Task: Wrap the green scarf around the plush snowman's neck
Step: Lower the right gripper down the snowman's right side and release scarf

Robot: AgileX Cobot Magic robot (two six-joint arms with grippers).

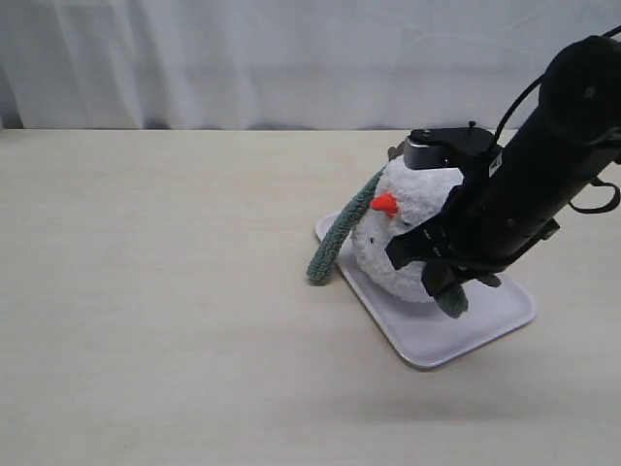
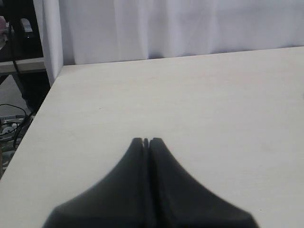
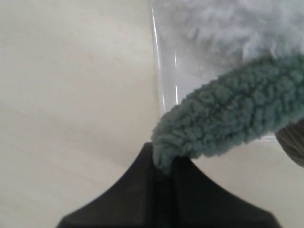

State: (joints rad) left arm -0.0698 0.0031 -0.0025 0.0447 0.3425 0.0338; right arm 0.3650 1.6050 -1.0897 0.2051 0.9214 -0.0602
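My right hand (image 3: 164,167) is clamped on one end of the green scarf (image 3: 237,116). My left hand (image 2: 146,141) is closed and empty above bare tabletop (image 2: 190,95).

The plush snowman (image 1: 412,209) sits on the white tray (image 1: 485,325), right of centre in the exterior view. The scarf's other end hangs at its left.

Step judged: wrapping. Next, I must draw this end across the neck crease, which my arm hides.

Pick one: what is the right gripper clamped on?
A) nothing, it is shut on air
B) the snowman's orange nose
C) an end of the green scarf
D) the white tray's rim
C: in the right wrist view the right gripper is shut, with the end of the green scarf pinched between its fingertips.
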